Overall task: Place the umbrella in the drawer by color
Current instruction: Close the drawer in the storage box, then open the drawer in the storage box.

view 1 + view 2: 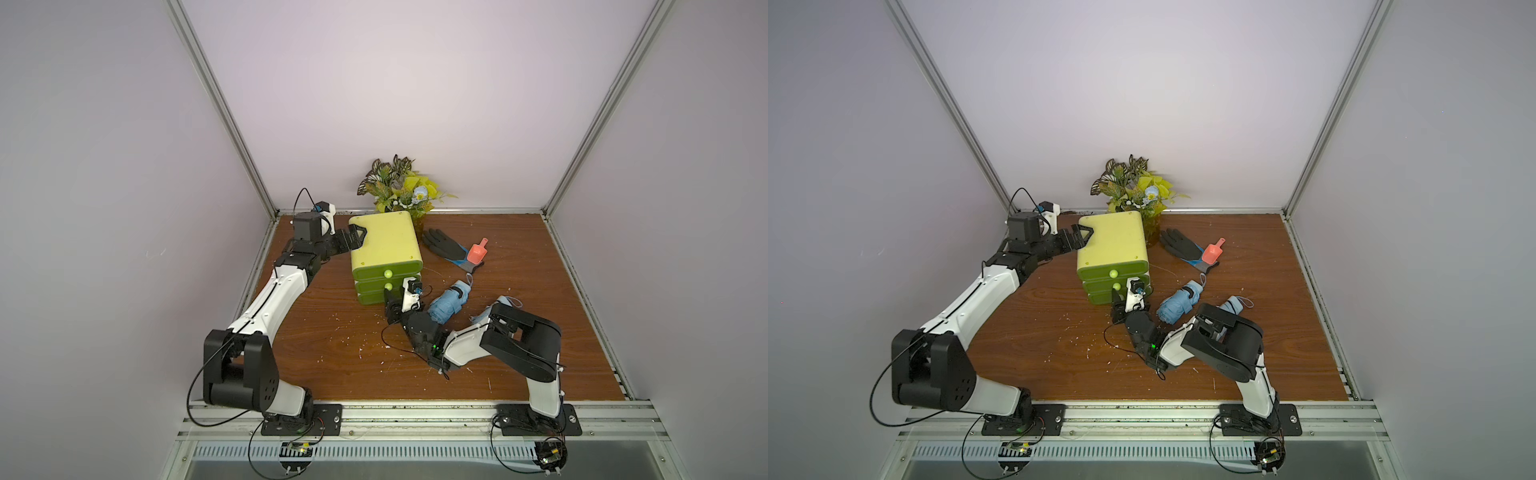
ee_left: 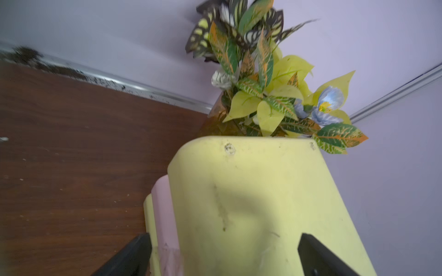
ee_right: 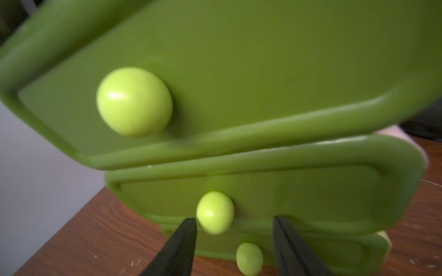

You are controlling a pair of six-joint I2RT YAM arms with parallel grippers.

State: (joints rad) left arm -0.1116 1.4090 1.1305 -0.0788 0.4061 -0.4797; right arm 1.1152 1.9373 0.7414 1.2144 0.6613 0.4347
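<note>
Right fingers [image 3: 181, 251] stand apart, the lowest knob [image 3: 249, 258] of the cabinet [image 3: 263, 71] between them. Only top views show a blue umbrella [image 1: 446, 305] beside the cabinet. Left fingers [image 2: 129, 260] spread wide at its top edge.

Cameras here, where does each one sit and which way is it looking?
Top view: high over the front of the table, looking down and back; shows left arm, right arm.
Top view: beside it, facing alike; same arms, drawer unit, blue umbrella.
Left wrist: at the unit's rear left corner, looking over its top toward the plant; wide-spread jaws show.
Right wrist: low before the unit's front, facing its green drawers and middle knob; parted jaws show.
Shared: both wrist views see the drawer unit.
</note>
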